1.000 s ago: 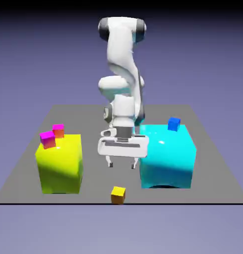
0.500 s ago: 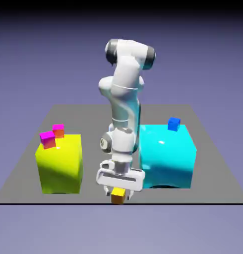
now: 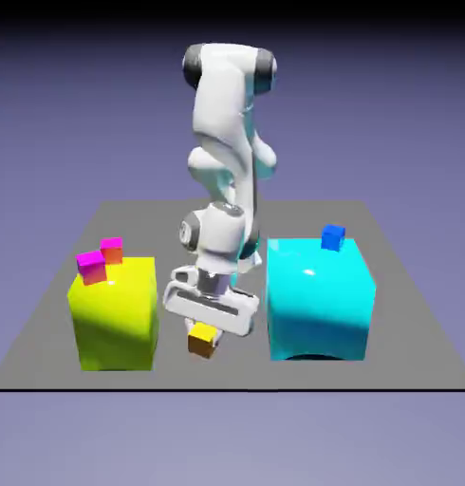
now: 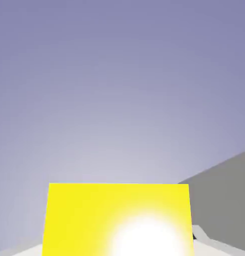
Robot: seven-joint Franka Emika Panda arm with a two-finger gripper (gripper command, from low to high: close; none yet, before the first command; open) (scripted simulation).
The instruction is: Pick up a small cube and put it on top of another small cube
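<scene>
The small cube (image 3: 202,339), yellow on top with orange sides, hangs just under the hand between the big yellow block and the big cyan block. My gripper (image 3: 204,332) is shut on it and holds it a little above the grey table (image 3: 407,313). In the hand view the cube's yellow face (image 4: 117,217) fills the bottom of the picture between the fingertips. Two magenta-topped small cubes (image 3: 92,265) sit on the yellow block's far left corner. A small blue cube (image 3: 333,237) rests on the cyan block.
The big yellow block (image 3: 116,313) stands at the exterior view's left, the big cyan block (image 3: 320,299) at its right, with the arm reaching down between them. The table's front edge (image 3: 232,388) runs just below the held cube.
The hand dropped to the cube at the table's front edge and the jaws shut on it. It has since risen and shifted toward the exterior view's left, carrying the cube.
</scene>
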